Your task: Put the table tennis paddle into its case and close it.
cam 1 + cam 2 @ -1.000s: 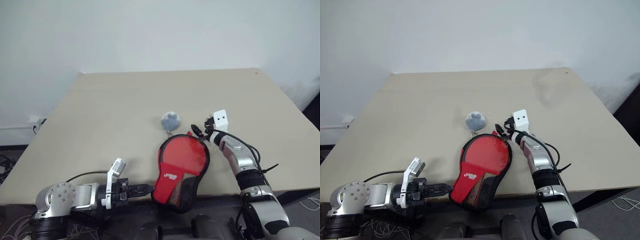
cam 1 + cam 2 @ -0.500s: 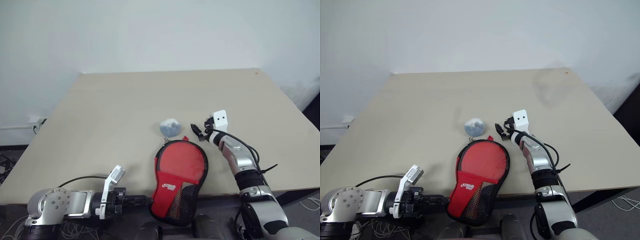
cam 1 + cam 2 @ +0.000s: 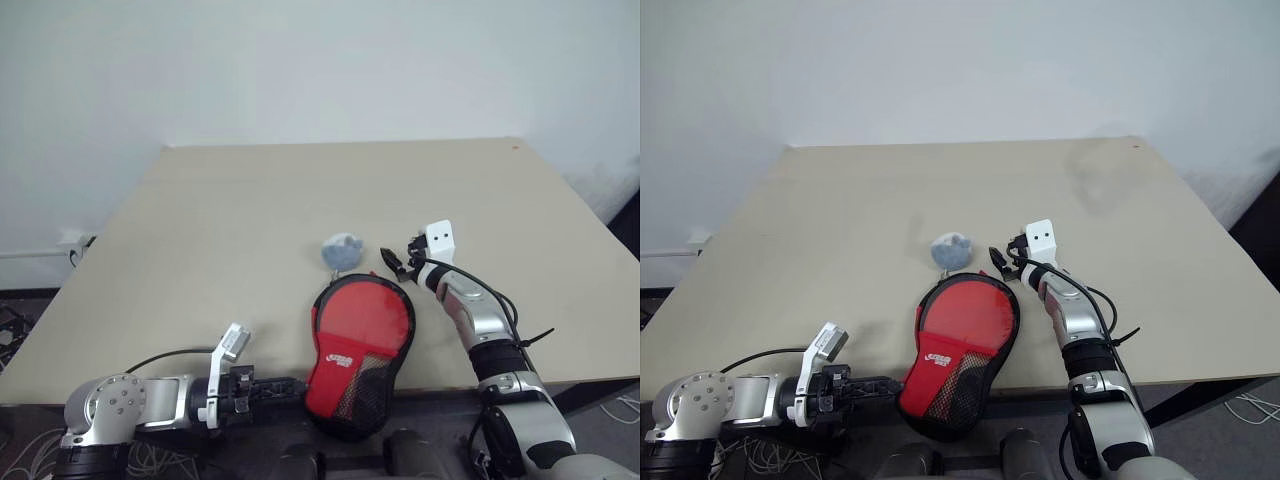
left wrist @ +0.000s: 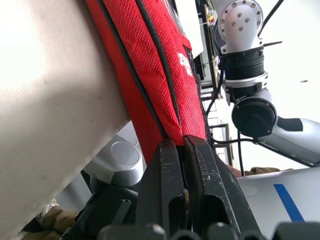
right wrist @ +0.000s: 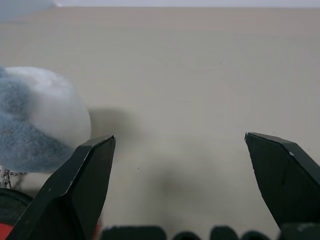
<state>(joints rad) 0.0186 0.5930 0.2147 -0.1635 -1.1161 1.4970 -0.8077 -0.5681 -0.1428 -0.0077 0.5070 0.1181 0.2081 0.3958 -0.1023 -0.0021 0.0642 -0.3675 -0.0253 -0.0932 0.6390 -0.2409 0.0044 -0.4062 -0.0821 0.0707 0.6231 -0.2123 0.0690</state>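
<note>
The case (image 3: 352,398), black-rimmed with mesh over its lower half, lies at the table's front edge and overhangs it. The table tennis paddle (image 3: 365,312) sits inside, its red face showing. The case's grey-blue puff (image 3: 341,250) rests just beyond the top. My left gripper (image 3: 298,384) is shut on the case's lower left edge; the left wrist view shows its fingertips (image 4: 170,150) pinching the black-piped rim. My right gripper (image 3: 395,262) stands open beside the top of the case, to the right of the puff (image 5: 35,120), with nothing between its fingers (image 5: 90,175).
The beige table (image 3: 230,220) stretches bare behind the case up to a white wall. Its front edge runs just under the case. A cable lies on the floor at the far left.
The left gripper drew the case toward the front edge, then eased it back; the case now lies straighter. The puff shifted slightly. The right arm stayed still.
</note>
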